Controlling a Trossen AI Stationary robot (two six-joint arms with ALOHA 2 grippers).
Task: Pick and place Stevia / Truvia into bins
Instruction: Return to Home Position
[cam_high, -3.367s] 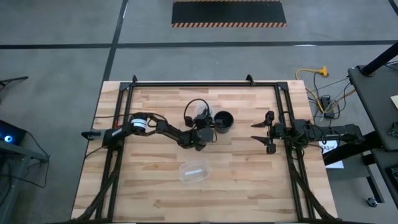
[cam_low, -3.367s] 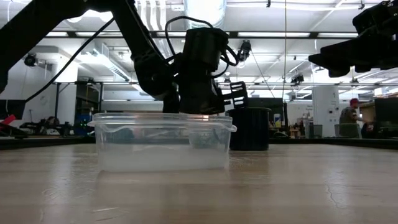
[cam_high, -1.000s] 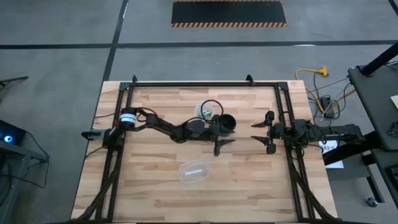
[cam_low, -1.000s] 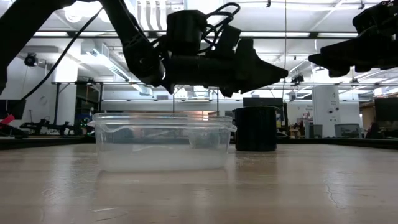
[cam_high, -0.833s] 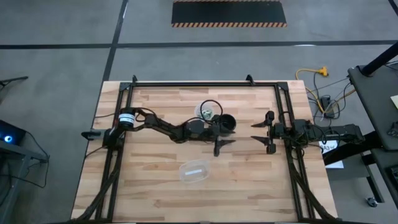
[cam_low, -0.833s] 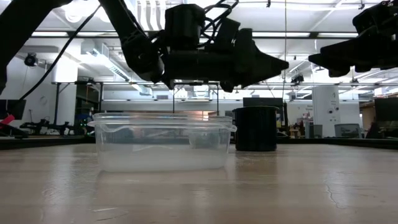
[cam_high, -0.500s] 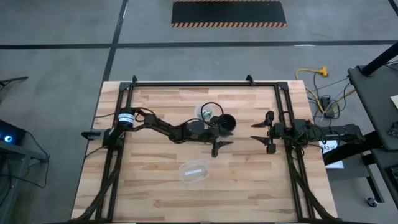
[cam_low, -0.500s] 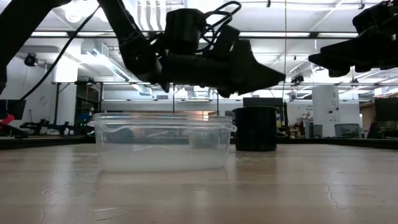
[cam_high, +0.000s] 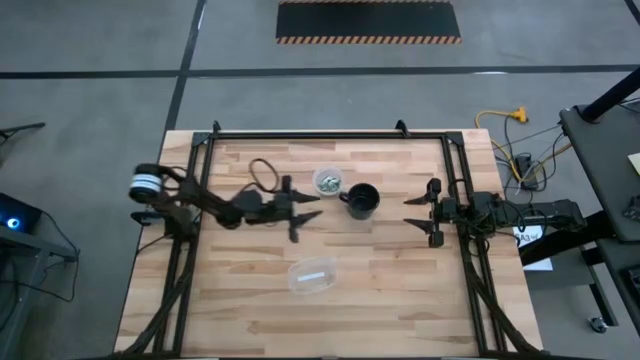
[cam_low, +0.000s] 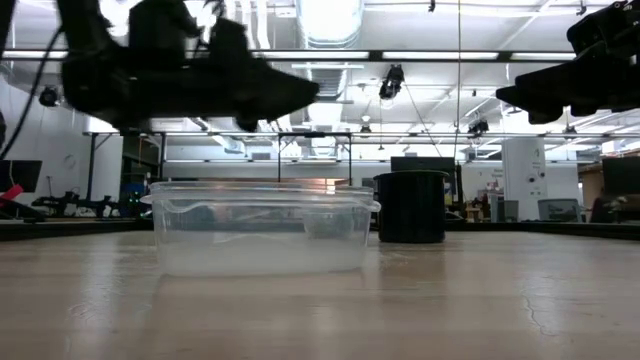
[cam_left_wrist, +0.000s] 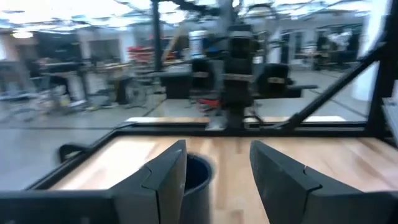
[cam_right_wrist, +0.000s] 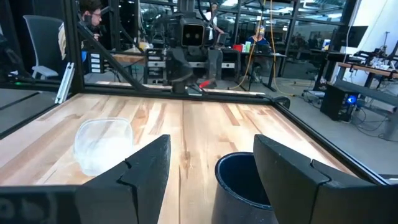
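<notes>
Several green-and-white packets (cam_high: 328, 181) lie in the clear cup (cam_high: 316, 181) beside the black mug (cam_high: 363, 200). Left gripper (cam_high: 308, 213) hovers nearby, fingers spread, empty; right gripper (cam_high: 407, 212) waits at right, fingers likewise spread.

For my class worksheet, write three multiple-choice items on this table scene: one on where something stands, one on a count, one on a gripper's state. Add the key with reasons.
1. Where does the small clear cup stand?
A) beside the black mug, on the left arm's side
B) on top of the mug
C) on the floor

2. How many clear plastic containers are on the table?
A) one
B) two
C) four

3. What state is the left gripper in?
A) shut on a packet
B) shut on the mug
C) open, holding nothing

Key:
1 A, since the high view shows cup and mug side by side, away from the right gripper at the table's right edge.
2 B, since only the cup and the oval tub are clear.
3 C, since its wrist view shows a wide, empty gap between its fingers.
</notes>
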